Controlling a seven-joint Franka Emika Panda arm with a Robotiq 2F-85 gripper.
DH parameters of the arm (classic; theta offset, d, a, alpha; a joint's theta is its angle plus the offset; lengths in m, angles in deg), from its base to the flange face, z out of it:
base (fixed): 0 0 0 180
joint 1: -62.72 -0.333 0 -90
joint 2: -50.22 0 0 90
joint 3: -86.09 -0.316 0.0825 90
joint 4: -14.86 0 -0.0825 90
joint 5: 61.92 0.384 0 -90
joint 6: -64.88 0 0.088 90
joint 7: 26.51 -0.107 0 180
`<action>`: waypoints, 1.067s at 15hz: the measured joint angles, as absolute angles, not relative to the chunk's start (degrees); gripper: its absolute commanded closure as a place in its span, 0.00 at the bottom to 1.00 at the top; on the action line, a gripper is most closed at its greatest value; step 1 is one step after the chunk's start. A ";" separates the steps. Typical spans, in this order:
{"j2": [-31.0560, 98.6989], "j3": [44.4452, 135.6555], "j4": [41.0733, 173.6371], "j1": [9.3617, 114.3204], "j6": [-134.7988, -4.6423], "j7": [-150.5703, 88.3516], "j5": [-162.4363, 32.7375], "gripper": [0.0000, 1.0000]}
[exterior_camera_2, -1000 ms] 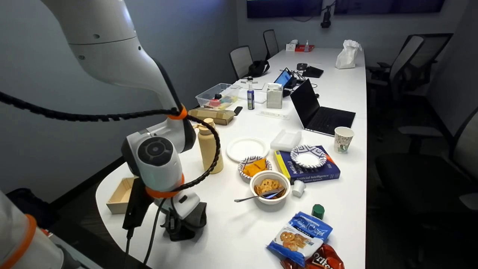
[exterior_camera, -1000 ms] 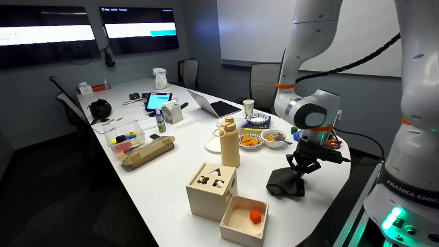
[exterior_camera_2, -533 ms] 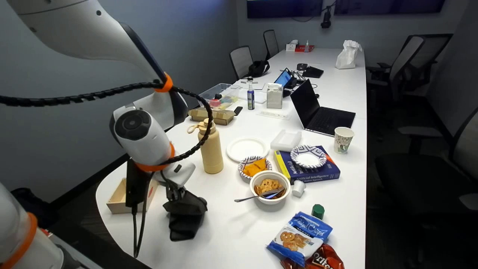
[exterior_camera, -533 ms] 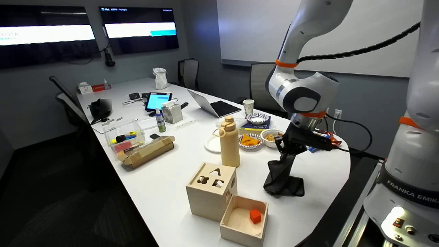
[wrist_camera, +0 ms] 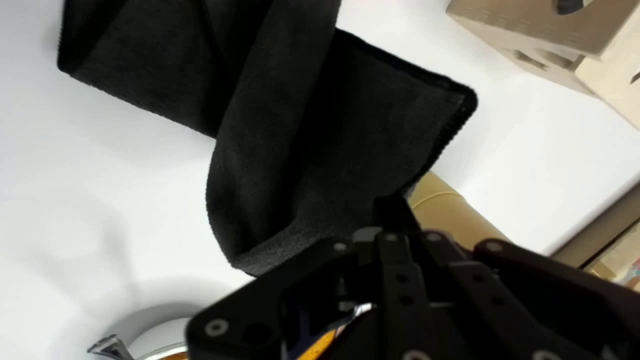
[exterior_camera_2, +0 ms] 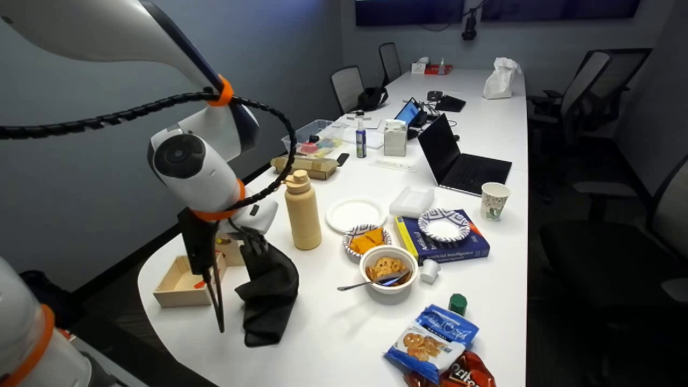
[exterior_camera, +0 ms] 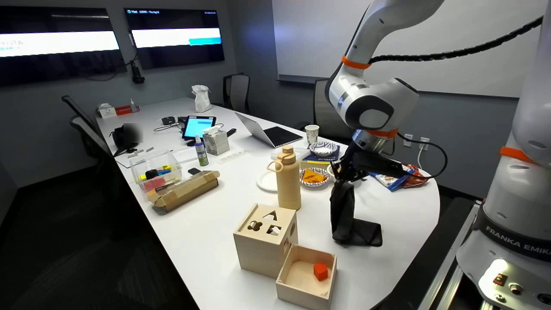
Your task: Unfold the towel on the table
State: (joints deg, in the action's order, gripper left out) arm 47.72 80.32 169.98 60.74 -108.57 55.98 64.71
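The dark grey towel [exterior_camera: 342, 209] is partly on the white table [exterior_camera: 206, 241] and partly lifted. One end hangs up from my gripper [exterior_camera: 343, 178]; the rest lies folded on the tabletop. In an exterior view the towel [exterior_camera_2: 270, 295] rises as a twisted strip to the gripper [exterior_camera_2: 255, 245]. In the wrist view the towel [wrist_camera: 310, 125] runs from the flat folded part up to the fingertips [wrist_camera: 395, 210]. The fingers are shut on the towel's edge. The exact grip spot is dark and partly hidden.
A yellow bottle [exterior_camera: 288, 183] stands close beside the gripper. A wooden shape box [exterior_camera: 264, 241] and a wooden tray [exterior_camera: 305, 282] with a red block stand nearby. A chip bowl [exterior_camera_2: 367, 240], a cookie bowl [exterior_camera_2: 388, 269] with a spoon and snack bags [exterior_camera_2: 432, 341] are on the table.
My gripper has risen and moved across the table toward the bottle and bowls. It pulls up one end of the towel, which was a low bundle and now hangs stretched upward.
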 measured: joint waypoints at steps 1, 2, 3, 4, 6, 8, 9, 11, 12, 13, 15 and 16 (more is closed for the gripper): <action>47.59 80.20 169.38 60.54 -108.21 57.01 64.71 1.00; 47.28 80.09 168.71 60.36 -107.69 57.97 64.71 1.00; 46.76 79.97 168.02 60.21 -106.87 58.71 64.69 1.00; 45.94 79.87 167.30 60.10 -105.87 59.35 64.62 1.00; 43.53 79.69 165.57 60.02 -103.90 60.40 64.35 1.00; 40.18 79.65 163.32 59.92 -102.78 60.78 63.86 1.00; 38.28 79.64 162.01 59.89 -102.47 60.81 63.50 1.00; 34.29 79.64 158.97 59.76 -102.45 60.82 62.78 1.00; 32.41 79.64 157.46 59.68 -102.47 60.82 62.26 1.00; 30.59 79.64 155.96 59.61 -102.48 60.82 61.65 1.00; 27.20 79.68 152.97 59.35 -102.58 60.85 60.79 1.00; 25.73 79.70 151.56 59.25 -102.63 60.87 60.39 1.00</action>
